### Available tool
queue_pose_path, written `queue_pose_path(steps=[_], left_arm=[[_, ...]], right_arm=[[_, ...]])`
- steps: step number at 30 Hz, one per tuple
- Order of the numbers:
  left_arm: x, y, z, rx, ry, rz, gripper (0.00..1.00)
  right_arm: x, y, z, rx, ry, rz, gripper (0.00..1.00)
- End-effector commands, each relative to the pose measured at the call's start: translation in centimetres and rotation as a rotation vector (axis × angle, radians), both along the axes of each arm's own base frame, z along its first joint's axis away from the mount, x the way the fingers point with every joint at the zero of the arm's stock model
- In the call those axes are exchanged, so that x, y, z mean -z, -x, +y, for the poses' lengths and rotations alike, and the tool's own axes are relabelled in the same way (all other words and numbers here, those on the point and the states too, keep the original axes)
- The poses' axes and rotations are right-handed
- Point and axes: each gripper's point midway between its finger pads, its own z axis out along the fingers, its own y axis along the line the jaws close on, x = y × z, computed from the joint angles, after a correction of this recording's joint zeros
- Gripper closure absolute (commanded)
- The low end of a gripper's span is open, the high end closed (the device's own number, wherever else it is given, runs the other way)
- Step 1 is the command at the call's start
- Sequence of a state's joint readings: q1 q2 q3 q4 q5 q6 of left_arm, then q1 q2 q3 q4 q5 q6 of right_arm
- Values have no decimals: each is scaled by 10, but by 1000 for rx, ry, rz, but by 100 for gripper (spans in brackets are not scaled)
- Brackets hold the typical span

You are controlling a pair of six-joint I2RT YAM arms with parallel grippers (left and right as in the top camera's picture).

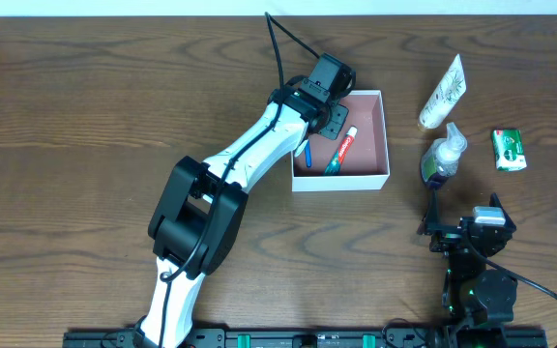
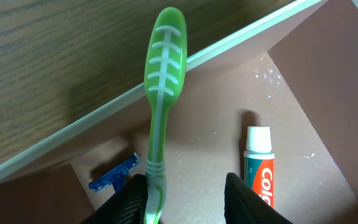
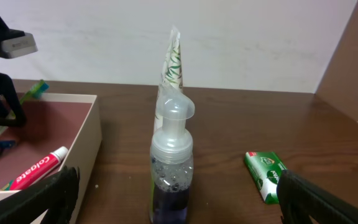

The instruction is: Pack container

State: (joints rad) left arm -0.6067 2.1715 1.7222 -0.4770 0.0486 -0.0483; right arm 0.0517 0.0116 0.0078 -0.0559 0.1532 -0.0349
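Green toothbrush at my left tool, container in the upper middle of the frame

Green toothbrush (image 2: 163, 68) runs up the middle of my left wrist view, its handle low between the fingers of my left tool (image 2: 188, 202). The jaws stand partway apart: the handle lies against the finger in the lower left of the frame, with a clear gap to the other finger, so nothing is clamped. The brush head reaches across the white rim of the container (image 1: 368, 140), past the pink-brown floor and over the wood.

From overhead, the container sits on the counter (image 1: 85, 116) just right of centre in the upper half of the frame, and my left tool hangs over its upper left corner. Inside it, a toothpaste (image 2: 258, 168) tube with a white cap lies near the middle of the floor, and a blue razor (image 2: 114, 175) lies toward the left wall, apart from the tube.

My right tool (image 3: 182, 199) is spread wide and holds nothing. It sits low in the right of the overhead frame, facing a clear pump bottle (image 3: 171, 168) with dark liquid. A white tube (image 1: 444, 92) printed with green leaves stands just behind the bottle, and a green packet (image 1: 509, 149) lies to their right
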Motion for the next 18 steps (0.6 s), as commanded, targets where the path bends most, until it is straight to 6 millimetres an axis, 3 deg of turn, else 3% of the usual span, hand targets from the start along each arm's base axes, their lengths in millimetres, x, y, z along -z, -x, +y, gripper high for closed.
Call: queue_pose_path(steps=[1, 18], left_arm=[[-9, -7, -1, -5, 9, -25, 59], [10, -7, 8, -20, -22, 5, 59]], right_arm=[[1, 0, 4, -16, 11, 1, 1], [1, 0, 4, -16, 11, 1, 1]])
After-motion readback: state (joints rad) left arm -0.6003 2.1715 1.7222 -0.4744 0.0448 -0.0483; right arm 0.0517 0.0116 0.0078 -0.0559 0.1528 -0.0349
